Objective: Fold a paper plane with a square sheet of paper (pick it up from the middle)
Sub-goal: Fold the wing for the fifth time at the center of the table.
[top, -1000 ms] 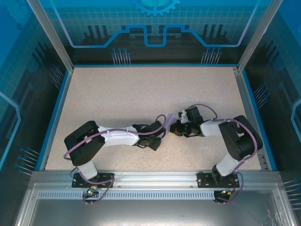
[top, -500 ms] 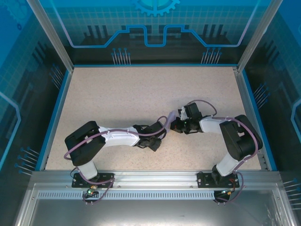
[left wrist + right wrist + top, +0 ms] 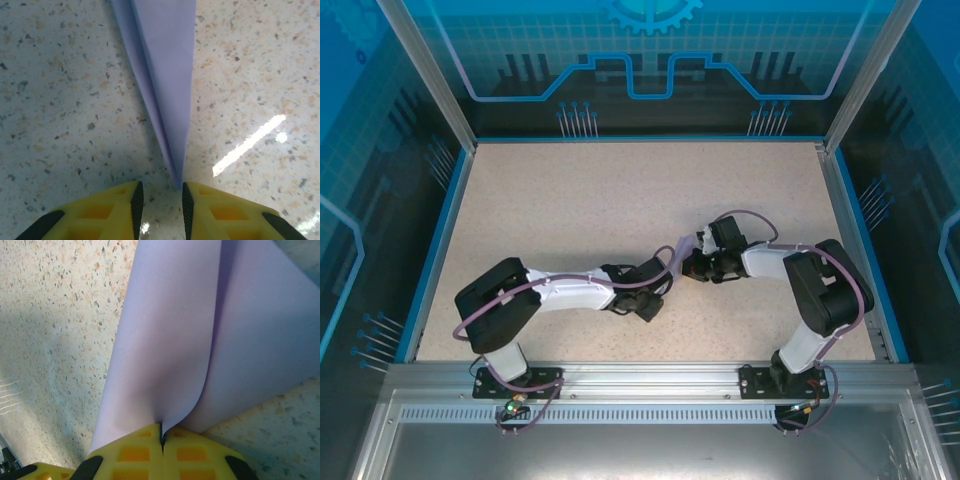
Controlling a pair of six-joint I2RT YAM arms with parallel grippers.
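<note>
Right tool [image 3: 162, 437] edged left, clenching paper plane [image 3: 170, 340], left tool [image 3: 159, 192] released, speckled table [image 3: 60, 75] beneath

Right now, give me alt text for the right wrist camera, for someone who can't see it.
The right pincer, its yellow fingers shut together, clamps the edge of a folded lavender paper, which fans away from it in two curved layers. A speckled beige table lies beneath.
</note>
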